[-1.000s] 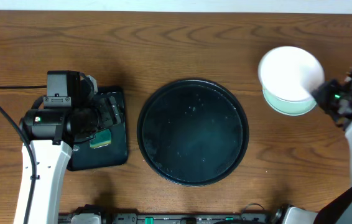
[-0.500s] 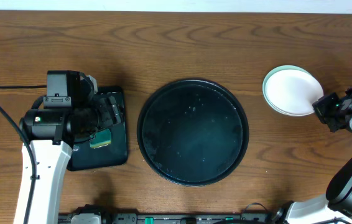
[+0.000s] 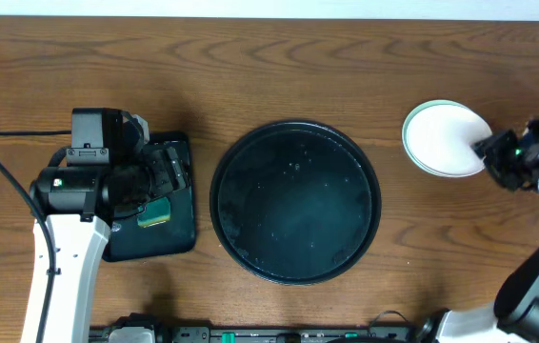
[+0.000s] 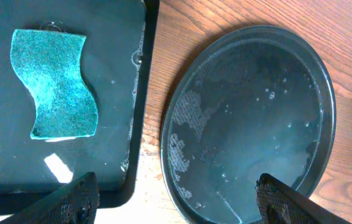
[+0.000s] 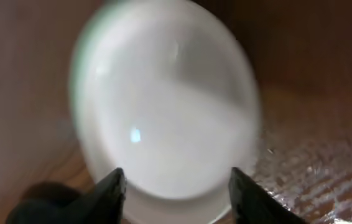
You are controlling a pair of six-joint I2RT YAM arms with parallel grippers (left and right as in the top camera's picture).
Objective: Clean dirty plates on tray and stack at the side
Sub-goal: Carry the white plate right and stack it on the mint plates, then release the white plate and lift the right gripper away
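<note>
The plates point(image 3: 446, 138) lie stacked on the bare table at the far right, a white one on top of a pale green one; in the right wrist view the plates point(image 5: 163, 106) are blurred. My right gripper point(image 3: 488, 152) is at the stack's right rim, and that same gripper point(image 5: 176, 186) has its fingers point(image 5: 111, 194) spread apart with nothing pinched. The round black tray point(image 3: 295, 200) in the middle holds only water drops and foam. My left gripper point(image 3: 167, 174) hangs wide open and holds nothing; the left wrist view shows this gripper point(image 4: 176, 200) over the gap between the small tray and the round tray point(image 4: 250, 124).
A small black rectangular tray point(image 3: 179, 233) at the left holds a teal sponge point(image 3: 155, 211); the left wrist view shows that sponge point(image 4: 58, 84) lying flat on the wet rectangular tray point(image 4: 120, 37). A black cable point(image 3: 3, 167) runs along the left edge.
The white plate came down from a raised, tilted hold onto the stack at the right. My right gripper then opened off its rim. The left arm has not moved.
</note>
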